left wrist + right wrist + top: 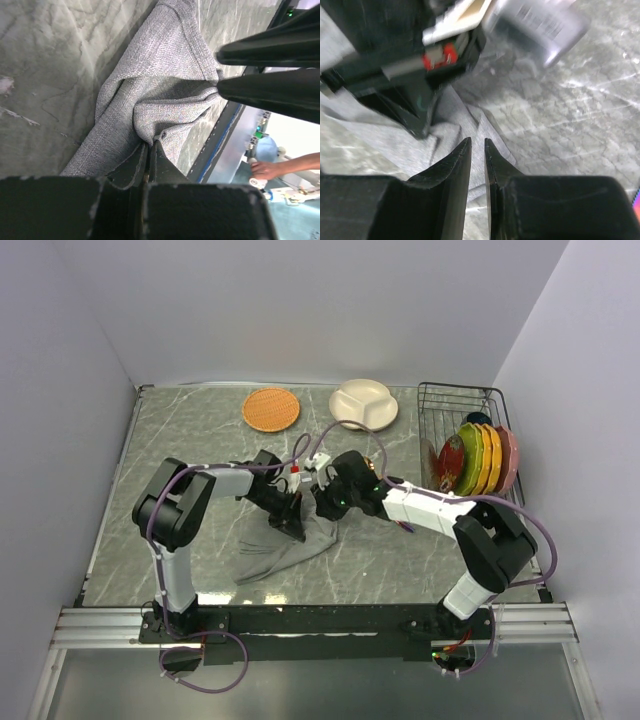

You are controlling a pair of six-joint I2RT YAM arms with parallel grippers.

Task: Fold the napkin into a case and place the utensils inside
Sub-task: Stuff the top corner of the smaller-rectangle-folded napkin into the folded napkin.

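The grey marbled table (180, 440) fills the top view. The napkin (275, 558) lies just toward 6 o'clock from its middle, a rumpled grey strip. Its long axis runs from 8 o'clock to 2 o'clock. The 8 o'clock end lies flat and loose, while the 2 o'clock end is gathered into a raised bunch between the two grippers. It is not a neat case.

At 2 o'clock a wire rack (440, 395) holds coloured plates (478, 458) on edge. A cream divided dish (365, 403) sits near 12 o'clock, with a round orange mat (271, 409) just beside it at 11 o'clock.

The left gripper (293, 530) meets the cloth from 10 o'clock and the right gripper (325, 510) from 3 o'clock. From above, neither grip can be judged.

The left wrist view shows the napkin's (160, 75) coarse weave, a stitched hem and deep folds. There the left gripper (150, 147) is pressed closed with a fold pinched between its tips. The right gripper (218, 72) sits at 2 o'clock, nearly closed, and the cloth comes to a point near its tips, but it does not have hold of it. A person's hand (267, 170) shows beyond the table edge in this view alone.

The right wrist view shows the right gripper (477, 142) with only a slim gap, over the napkin (370, 135). The left gripper (422, 131) stands at 11 o'clock.
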